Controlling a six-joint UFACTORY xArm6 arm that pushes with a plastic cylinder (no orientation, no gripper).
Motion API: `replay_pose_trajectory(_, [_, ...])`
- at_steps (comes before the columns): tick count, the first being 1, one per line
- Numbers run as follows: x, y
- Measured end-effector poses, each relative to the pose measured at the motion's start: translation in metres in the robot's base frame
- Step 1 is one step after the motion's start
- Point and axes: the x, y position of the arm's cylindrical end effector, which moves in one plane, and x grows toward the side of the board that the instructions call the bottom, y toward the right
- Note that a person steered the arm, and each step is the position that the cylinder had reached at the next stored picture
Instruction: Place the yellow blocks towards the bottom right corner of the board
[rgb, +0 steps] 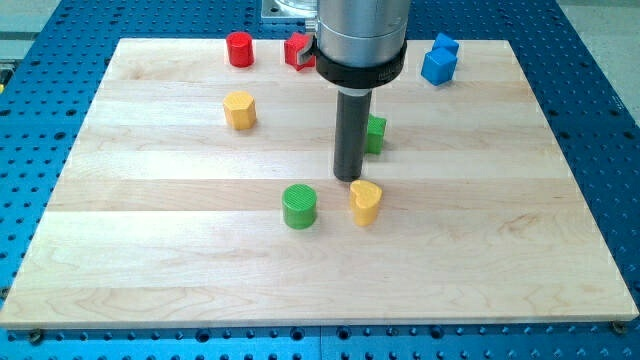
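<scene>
A yellow heart-shaped block (365, 201) stands near the board's middle. A yellow hexagonal block (239, 110) stands toward the view's upper left. My tip (348, 178) rests on the board just above and slightly left of the yellow heart block, nearly touching it. The rod rises to the grey arm housing at the view's top.
A green cylinder (299, 206) stands left of the heart block. A green block (375, 134) is partly hidden behind the rod. A red cylinder (240, 49) and a red block (298, 50) stand at the top. Two blue blocks (440, 60) stand at the upper right. The wooden board (500, 250) lies on a blue perforated table.
</scene>
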Motion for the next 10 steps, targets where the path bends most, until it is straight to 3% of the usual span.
replay_pose_trajectory(5, [0.004, -0.009])
replay_pose_trajectory(6, [0.015, -0.02])
replay_pose_trajectory(8, [0.048, 0.02])
replay_pose_trajectory(10, [0.052, 0.003])
